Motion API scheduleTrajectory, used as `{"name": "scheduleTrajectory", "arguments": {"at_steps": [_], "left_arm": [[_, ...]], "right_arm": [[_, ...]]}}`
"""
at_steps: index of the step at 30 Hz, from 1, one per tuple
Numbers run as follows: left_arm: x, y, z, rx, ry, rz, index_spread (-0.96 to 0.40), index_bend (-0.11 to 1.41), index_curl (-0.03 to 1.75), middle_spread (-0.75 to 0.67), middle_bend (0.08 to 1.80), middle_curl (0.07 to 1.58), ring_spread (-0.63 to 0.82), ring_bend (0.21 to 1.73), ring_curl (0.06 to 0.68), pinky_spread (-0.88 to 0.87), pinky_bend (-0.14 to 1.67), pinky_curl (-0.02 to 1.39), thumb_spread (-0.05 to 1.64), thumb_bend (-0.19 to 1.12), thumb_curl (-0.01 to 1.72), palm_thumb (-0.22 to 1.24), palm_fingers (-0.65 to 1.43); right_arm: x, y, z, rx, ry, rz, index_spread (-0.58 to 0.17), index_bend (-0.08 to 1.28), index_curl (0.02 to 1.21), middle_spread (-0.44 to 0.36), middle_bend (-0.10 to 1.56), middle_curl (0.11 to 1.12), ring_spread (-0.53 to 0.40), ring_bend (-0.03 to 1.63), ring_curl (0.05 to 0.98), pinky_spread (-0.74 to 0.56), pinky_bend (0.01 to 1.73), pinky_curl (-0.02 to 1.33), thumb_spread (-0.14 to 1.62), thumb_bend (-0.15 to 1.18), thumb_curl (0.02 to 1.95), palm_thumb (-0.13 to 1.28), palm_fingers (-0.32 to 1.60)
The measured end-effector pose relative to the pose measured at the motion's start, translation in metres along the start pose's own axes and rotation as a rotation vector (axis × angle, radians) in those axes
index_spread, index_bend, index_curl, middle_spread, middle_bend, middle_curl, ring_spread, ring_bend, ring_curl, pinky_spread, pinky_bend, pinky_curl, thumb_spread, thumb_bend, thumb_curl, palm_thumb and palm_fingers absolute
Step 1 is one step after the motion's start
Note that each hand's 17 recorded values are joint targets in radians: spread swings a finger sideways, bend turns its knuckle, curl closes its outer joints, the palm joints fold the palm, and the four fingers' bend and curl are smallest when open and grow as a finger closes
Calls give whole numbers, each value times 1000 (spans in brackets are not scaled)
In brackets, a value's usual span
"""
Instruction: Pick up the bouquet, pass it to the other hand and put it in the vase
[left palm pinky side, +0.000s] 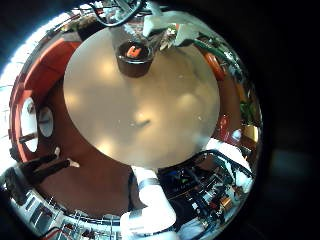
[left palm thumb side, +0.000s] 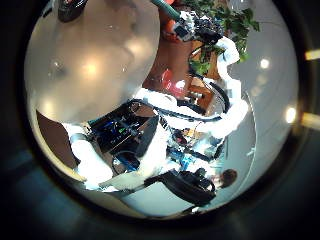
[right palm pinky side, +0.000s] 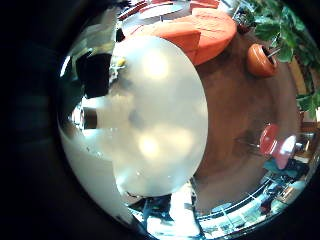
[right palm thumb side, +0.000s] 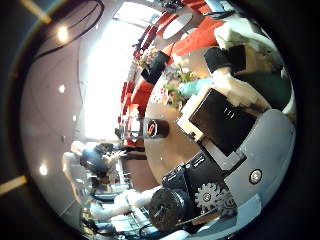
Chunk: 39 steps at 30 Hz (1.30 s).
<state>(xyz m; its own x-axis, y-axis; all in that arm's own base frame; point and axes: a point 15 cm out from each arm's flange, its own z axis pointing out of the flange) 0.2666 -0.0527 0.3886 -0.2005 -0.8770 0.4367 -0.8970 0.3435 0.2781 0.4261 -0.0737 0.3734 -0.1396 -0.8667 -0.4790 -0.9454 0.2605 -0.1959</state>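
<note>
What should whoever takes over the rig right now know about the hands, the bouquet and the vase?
Left hand: over the table close to the vase, with the bouquet at its fingers.
Right hand: away from the vase, at the bouquet's stem end; its grip cannot be made out.
Vase: upright on the round table, near its edge.
Bouquet: what looks like it shows between the hands, next to the vase and apparently not inside.
Done: the pick-up, judging by the bouquet between the hands.
Left: finish the handover, lower the bouquet into the vase and let go.
</note>
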Motion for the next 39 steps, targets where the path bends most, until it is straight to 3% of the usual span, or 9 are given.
{"name": "scheduleTrajectory", "arguments": {"at_steps": [7, 11, 15, 19, 21, 24, 27, 33, 39], "left_arm": [[-21, 13, -14, 50, 49, 2, 77, 176, 352, 371, 208, 366, 559, 439, 205, 500, 184, 273, 1182, -19, 288, 217, 150], [-11, 10, -18, 55, 90, 20, 77, 176, 352, 371, 208, 366, 558, 438, 205, 500, 184, 273, 1184, -17, 289, 219, 150], [-6, 5, -17, 40, 81, 32, 77, 176, 352, 371, 209, 365, 558, 438, 206, 500, 184, 272, 1185, -18, 289, 220, 151], [-7, 2, -20, 35, 81, 32, 77, 177, 352, 371, 207, 365, 558, 438, 206, 504, 184, 273, 1186, -18, 290, 220, 150], [-7, -1, -21, 32, 82, 35, 77, 177, 352, 371, 206, 365, 558, 438, 207, 505, 184, 273, 1186, -18, 290, 220, 150], [-6, -5, -21, 27, 86, 37, 77, 177, 353, 371, 206, 365, 558, 438, 207, 506, 184, 273, 1186, -18, 290, 220, 150], [-4, -10, -18, 16, 91, 40, 77, 177, 353, 371, 206, 366, 558, 438, 207, 506, 184, 273, 1188, -18, 289, 221, 150], [-3, -15, -18, 9, 91, 36, 77, 177, 353, 371, 206, 367, 558, 439, 208, 507, 183, 270, 1188, -18, 288, 222, 149], [-3, -16, -17, 5, 90, 32, 77, 178, 354, 371, 207, 367, 559, 436, 207, 507, 184, 269, 1188, -18, 287, 222, 148]], "right_arm": [[-9, 37, 16, -49, 4, 11, -246, 1140, 1004, -158, 1317, 937, -203, 1427, 762, -165, 1213, 1013, 827, 25, 1240, 1147, 1111], [1, 47, 26, -104, 70, 6, -247, 1141, 1001, -158, 1306, 932, -206, 1420, 760, -174, 1207, 1023, 838, -32, 1235, 1056, 1081], [16, 53, 34, -147, 112, 14, -270, 958, 938, -162, 1183, 857, -207, 1318, 692, -271, 1093, 917, 888, -62, 1078, 856, 997], [48, 58, 44, -220, 210, 21, -319, 701, 856, -170, 1054, 788, -216, 1215, 631, -361, 1026, 840, 922, -39, 959, 796, 703], [62, 61, 49, -254, 260, 23, -333, 608, 830, -185, 973, 764, -212, 1203, 630, -347, 1008, 844, 934, -37, 924, 783, 477], [75, 62, 60, -309, 320, 15, -383, 555, 762, -210, 905, 719, -207, 1161, 583, -306, 892, 794, 952, -39, 859, 743, 380], [92, 60, 68, -361, 392, 7, -384, 536, 723, -188, 831, 679, -185, 1120, 554, -228, 768, 748, 963, -37, 806, 709, 256], [114, 62, 95, -468, 466, 13, -348, 519, 669, -150, 755, 621, -137, 1020, 502, -86, 624, 673, 993, -39, 700, 637, 194], [116, 55, 121, -496, 474, 21, -303, 425, 605, -105, 722, 585, -118, 974, 468, -12, 576, 620, 1025, -30, 621, 611, 222]]}}
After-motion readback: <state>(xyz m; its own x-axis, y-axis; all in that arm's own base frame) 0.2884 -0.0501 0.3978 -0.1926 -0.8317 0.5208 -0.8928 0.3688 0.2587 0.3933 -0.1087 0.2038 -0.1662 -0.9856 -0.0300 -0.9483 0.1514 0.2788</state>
